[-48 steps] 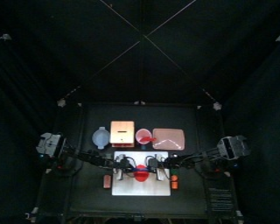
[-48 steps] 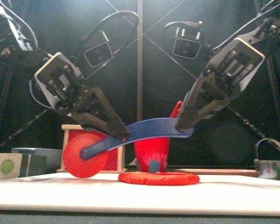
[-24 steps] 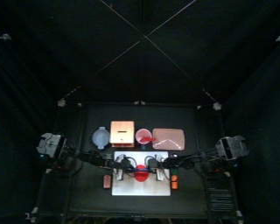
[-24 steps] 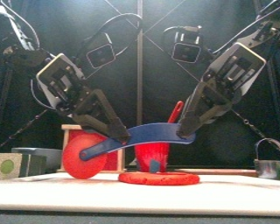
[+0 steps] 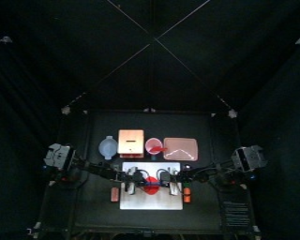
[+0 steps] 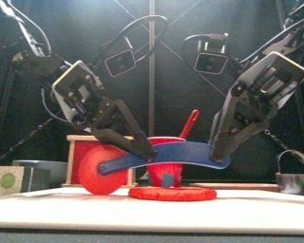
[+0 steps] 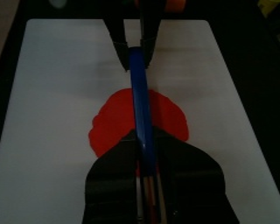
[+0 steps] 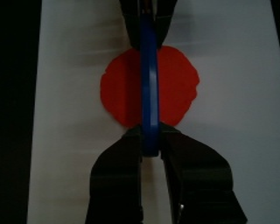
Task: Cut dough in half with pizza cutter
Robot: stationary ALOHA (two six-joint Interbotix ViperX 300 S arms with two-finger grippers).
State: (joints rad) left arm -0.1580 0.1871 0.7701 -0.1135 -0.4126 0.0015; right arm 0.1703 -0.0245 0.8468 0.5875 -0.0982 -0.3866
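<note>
While both arms hold the cutter (image 6: 152, 154) between them, its wheel stands on the board just left of the dough (image 6: 173, 194), not touching it as far as I can see from the front. The left hand (image 6: 132, 145) is clamped on one end of the blue handle and the right hand (image 6: 216, 150) on the other, each closed narrow around it. The dough lies flat on the white board (image 8: 73, 131) on the table, and both wrist views show it as one whole red disc with no cut line, the handle lined up across its middle. So the pick-up and the aiming look done; I'd judge the cut itself remains.
</note>
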